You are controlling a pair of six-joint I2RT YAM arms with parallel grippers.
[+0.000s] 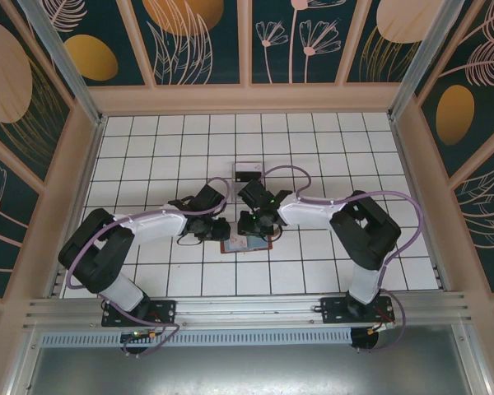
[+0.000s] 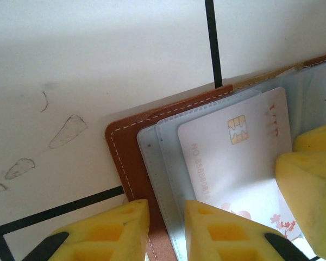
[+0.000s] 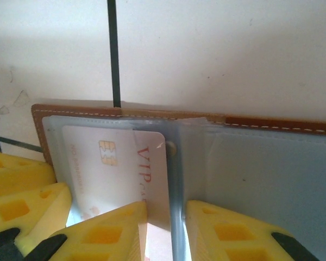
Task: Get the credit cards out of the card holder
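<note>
White tiles [image 1: 148,169] bear card holder [image 1: 251,246], lengthwise left-right.

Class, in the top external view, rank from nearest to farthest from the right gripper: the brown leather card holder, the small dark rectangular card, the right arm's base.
1. Brown leather card holder, at the right gripper's fingertips.
2. Small dark rectangular card, farther back on the tiles.
3. Right arm's base, at the table's near edge, right side.

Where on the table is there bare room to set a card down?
Free: the tile rows beyond the black card, and the near tiles between the arm bases. Crowded: the centre, where the left gripper and right gripper meet over the card holder.
</note>
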